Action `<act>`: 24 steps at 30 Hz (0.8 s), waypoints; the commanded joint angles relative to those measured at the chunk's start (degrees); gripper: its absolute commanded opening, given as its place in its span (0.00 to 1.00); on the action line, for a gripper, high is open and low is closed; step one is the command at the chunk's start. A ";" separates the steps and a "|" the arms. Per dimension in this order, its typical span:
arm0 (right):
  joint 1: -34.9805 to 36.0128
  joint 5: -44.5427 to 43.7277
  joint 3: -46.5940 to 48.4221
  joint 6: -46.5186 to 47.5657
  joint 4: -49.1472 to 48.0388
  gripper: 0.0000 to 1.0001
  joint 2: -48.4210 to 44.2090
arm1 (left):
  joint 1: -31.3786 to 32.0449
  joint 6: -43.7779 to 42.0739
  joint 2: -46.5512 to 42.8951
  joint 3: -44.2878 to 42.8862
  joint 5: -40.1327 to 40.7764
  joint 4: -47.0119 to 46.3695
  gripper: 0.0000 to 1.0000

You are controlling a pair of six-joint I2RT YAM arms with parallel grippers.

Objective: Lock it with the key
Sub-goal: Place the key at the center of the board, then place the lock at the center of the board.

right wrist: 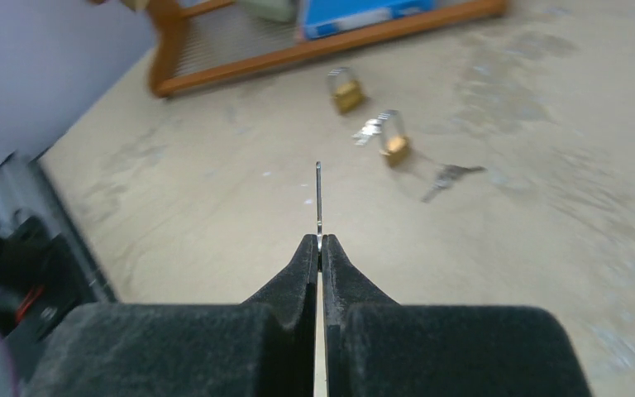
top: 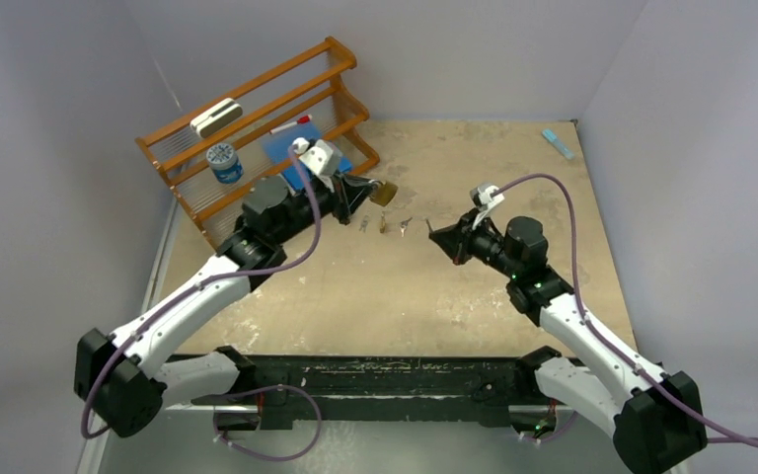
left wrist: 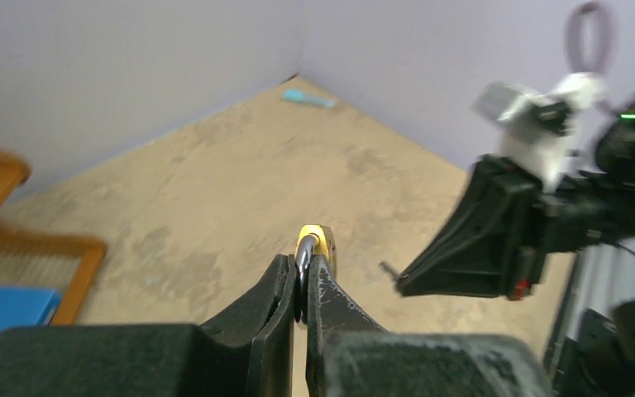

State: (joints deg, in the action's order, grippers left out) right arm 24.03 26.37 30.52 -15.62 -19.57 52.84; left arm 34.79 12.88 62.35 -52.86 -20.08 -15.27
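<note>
Left gripper [left wrist: 302, 277]: jaws clamped on the brass padlock [left wrist: 316, 245], apparently lifted off the surface [top: 513, 168]. Hold steady, bottom face turned rightward. Right gripper [right wrist: 321, 246]: jaws pinched on the key [right wrist: 318, 194], blade forward. Square blade to padlock first, then push in slowly, no side load.

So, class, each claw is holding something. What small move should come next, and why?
Probably ease the right claw toward the left claw, lining its key up with the padlock. Both claws are shut on their parts, but the left wrist view shows a gap between the key tip and the padlock, so nothing is inserted yet.
</note>
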 commanded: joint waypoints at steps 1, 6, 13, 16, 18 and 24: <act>-0.12 -20.85 3.32 -2.69 4.51 0.00 -0.48 | 2.64 0.77 6.00 -2.95 20.95 -1.62 0.00; -0.09 -34.17 6.75 -5.51 11.46 0.00 3.49 | 4.98 4.86 13.46 -2.77 32.33 -6.36 0.00; -0.16 -38.08 10.75 -8.45 13.67 0.00 13.77 | 9.04 7.46 24.25 -5.17 35.55 -13.65 0.00; -0.14 -37.11 13.19 -9.06 14.42 0.00 18.99 | 10.07 8.52 28.95 -8.03 35.49 -14.49 0.00; -0.14 -36.91 13.94 -9.33 14.01 0.00 21.47 | 10.81 9.09 31.84 -10.08 35.82 -14.53 0.00; -0.46 -35.69 16.93 -9.44 13.73 0.00 28.02 | 14.32 7.76 41.53 -20.14 43.33 -7.13 0.00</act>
State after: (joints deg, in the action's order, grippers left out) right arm 23.94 -8.67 43.38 -24.01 -5.43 78.46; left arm 46.81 20.51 100.47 -64.18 16.45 -20.95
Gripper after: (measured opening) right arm 0.005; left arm 0.038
